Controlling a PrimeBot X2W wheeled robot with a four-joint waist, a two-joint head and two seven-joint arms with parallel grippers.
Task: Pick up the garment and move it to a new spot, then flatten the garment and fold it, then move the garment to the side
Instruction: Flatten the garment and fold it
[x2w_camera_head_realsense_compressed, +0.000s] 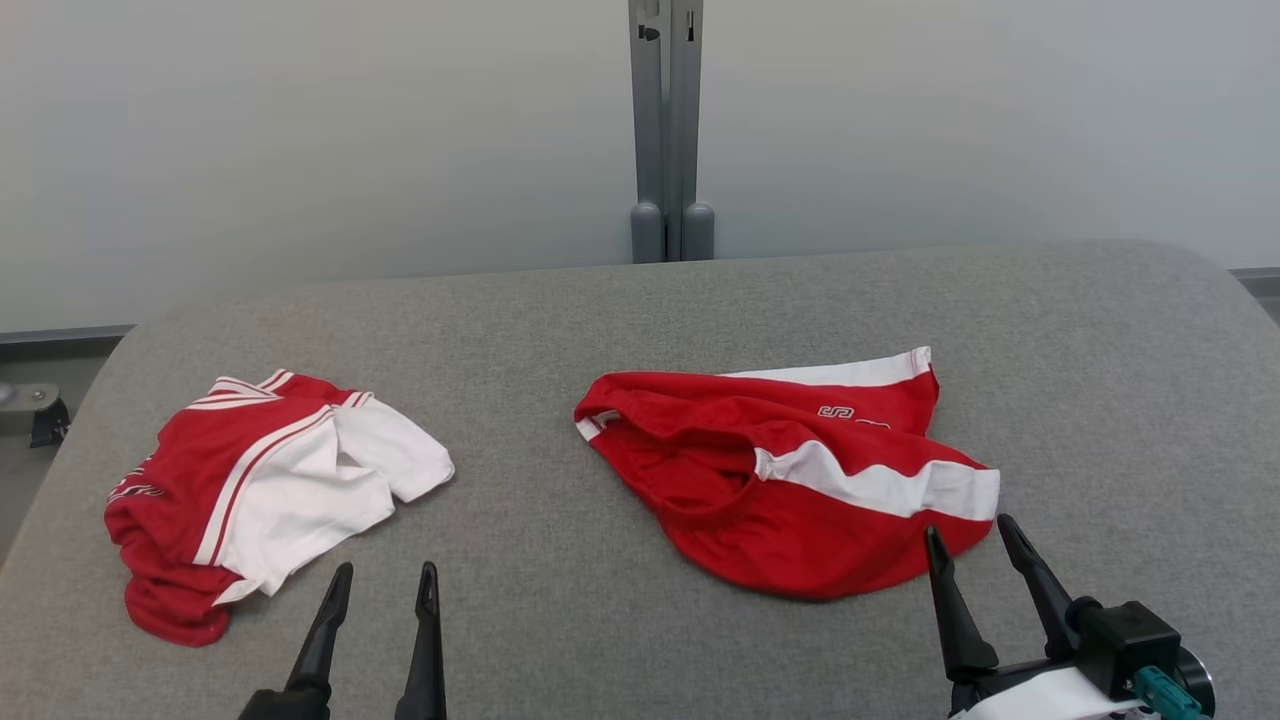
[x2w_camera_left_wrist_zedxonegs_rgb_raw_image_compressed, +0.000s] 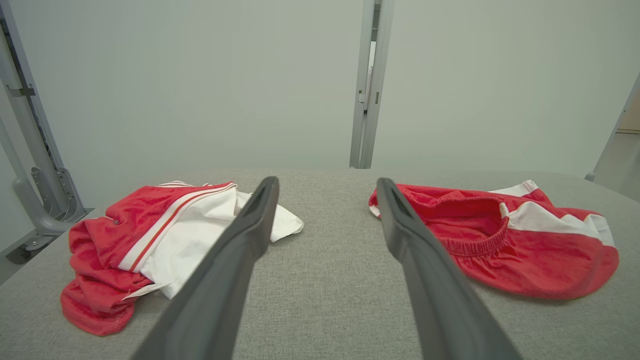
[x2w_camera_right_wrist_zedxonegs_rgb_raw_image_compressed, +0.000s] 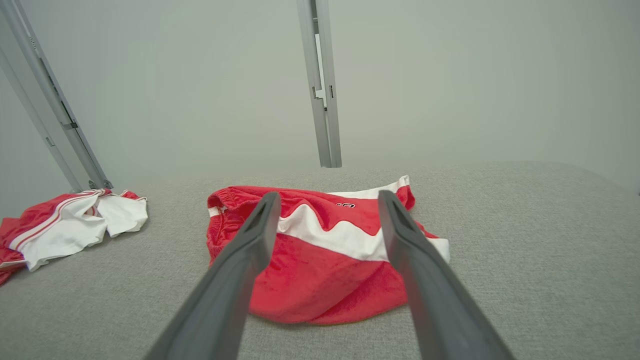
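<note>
Two crumpled garments lie on the grey table. Red shorts with a white band rest right of centre, waistband gaping toward the left. A red and white shirt lies bunched at the left. My left gripper stands open near the front edge, between the two garments, touching neither. My right gripper is open too, its tips just short of the shorts' near right edge, with nothing between the fingers.
A grey metal post rises behind the table's far edge against a pale wall. Another metal frame stands off the table's left side. The table's corners curve away at the far left and far right.
</note>
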